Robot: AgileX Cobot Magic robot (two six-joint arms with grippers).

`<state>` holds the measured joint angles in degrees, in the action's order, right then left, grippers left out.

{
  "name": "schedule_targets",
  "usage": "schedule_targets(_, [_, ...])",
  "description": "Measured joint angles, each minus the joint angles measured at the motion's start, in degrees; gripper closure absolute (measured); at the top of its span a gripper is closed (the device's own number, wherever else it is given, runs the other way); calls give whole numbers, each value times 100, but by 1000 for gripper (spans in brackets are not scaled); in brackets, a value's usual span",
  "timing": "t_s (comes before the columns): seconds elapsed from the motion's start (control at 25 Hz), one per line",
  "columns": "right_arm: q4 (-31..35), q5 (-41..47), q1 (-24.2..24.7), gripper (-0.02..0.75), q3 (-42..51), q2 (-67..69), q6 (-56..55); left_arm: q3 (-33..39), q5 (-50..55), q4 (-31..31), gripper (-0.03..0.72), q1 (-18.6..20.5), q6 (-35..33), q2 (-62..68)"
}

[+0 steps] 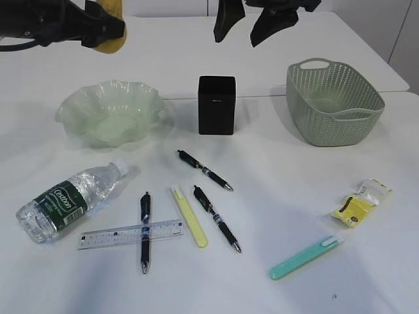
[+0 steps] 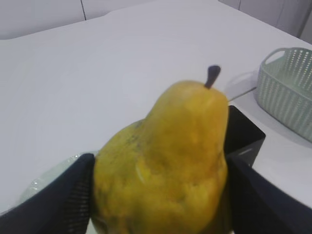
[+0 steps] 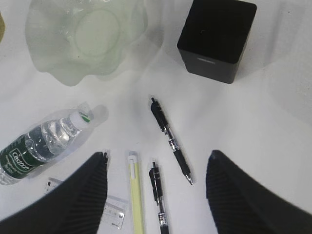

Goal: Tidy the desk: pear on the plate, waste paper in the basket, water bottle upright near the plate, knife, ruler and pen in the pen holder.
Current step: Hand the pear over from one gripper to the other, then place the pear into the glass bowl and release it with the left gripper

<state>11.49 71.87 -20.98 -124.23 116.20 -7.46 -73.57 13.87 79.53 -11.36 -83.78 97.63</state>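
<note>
My left gripper (image 1: 108, 29) is shut on the yellow pear (image 2: 165, 161), held high above the far left of the desk, behind the pale green wavy plate (image 1: 72, 108). My right gripper (image 1: 239, 29) hangs open and empty above the black pen holder (image 1: 217, 104). The water bottle (image 1: 69, 199) lies on its side at the front left. The clear ruler (image 1: 131, 233) lies under a black pen (image 1: 145, 230). Two more black pens (image 3: 170, 139) lie mid-desk. The waste paper (image 1: 360, 203) sits right of them, in front of the basket (image 1: 340, 131).
A slim yellow tool (image 1: 190, 216) lies between the pens, and a teal one with a white end (image 1: 304, 258) lies at the front right; either could be the knife. The basket holds nothing I can see.
</note>
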Motion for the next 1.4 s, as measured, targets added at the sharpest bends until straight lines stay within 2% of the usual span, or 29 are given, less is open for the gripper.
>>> schedule_targets(0.48, [-84, 0, 0, 236, 0, 0, 0, 5, -1467, 498, 162, 10, 0, 157])
schedule_targets(0.88, [-84, 0, 0, 236, 0, 0, 0, -76, -1618, 826, 164, 10, 0, 621])
schedule_targets(1.4, [-84, 0, 0, 236, 0, 0, 0, -177, -2030, 838, 165, 10, 0, 755])
